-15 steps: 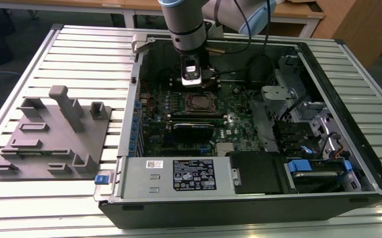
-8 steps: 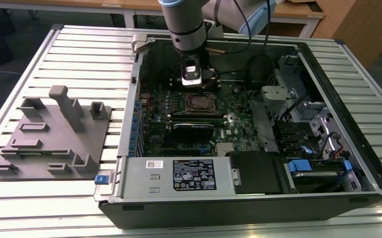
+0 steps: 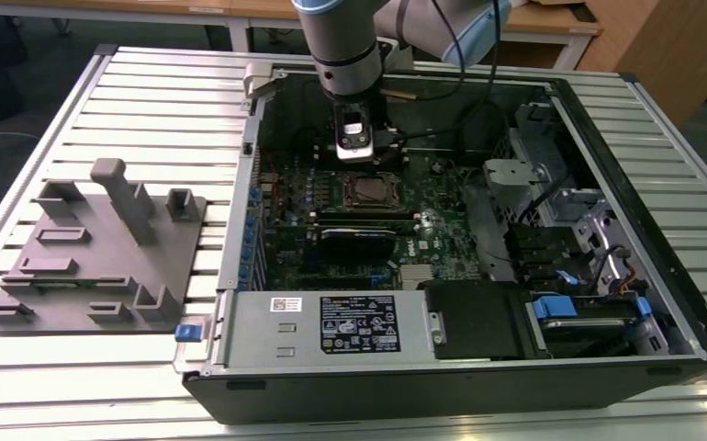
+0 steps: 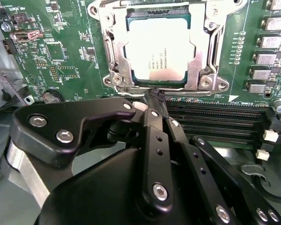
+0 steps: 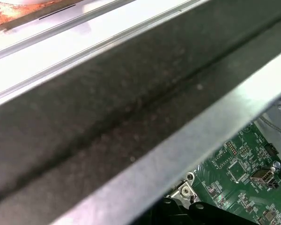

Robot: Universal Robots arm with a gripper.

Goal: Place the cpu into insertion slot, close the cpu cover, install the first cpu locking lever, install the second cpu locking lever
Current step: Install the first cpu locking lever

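In the second wrist view the cpu (image 4: 157,47) lies flat in the insertion slot (image 3: 372,191), its pale metal top showing through the window of the cpu cover (image 4: 196,58). The silver cover is down over it. A thin locking lever (image 4: 129,87) runs along the socket edge nearest my fingers. My gripper (image 4: 155,95) has its black fingers (image 4: 152,140) pressed together, and their tips sit right at that edge beside the lever. They do not pinch it. In the exterior view my gripper (image 3: 357,156) hangs inside the open case just behind the socket.
Long black memory slots (image 4: 215,123) lie beside the socket. A grey box with a label (image 3: 329,323) fills the case's front, and drive bays (image 3: 574,230) line the exterior view's right. A grey fixture plate (image 3: 96,257) stands outside on the slatted table. The case wall (image 5: 131,117) passes close to the wrist.
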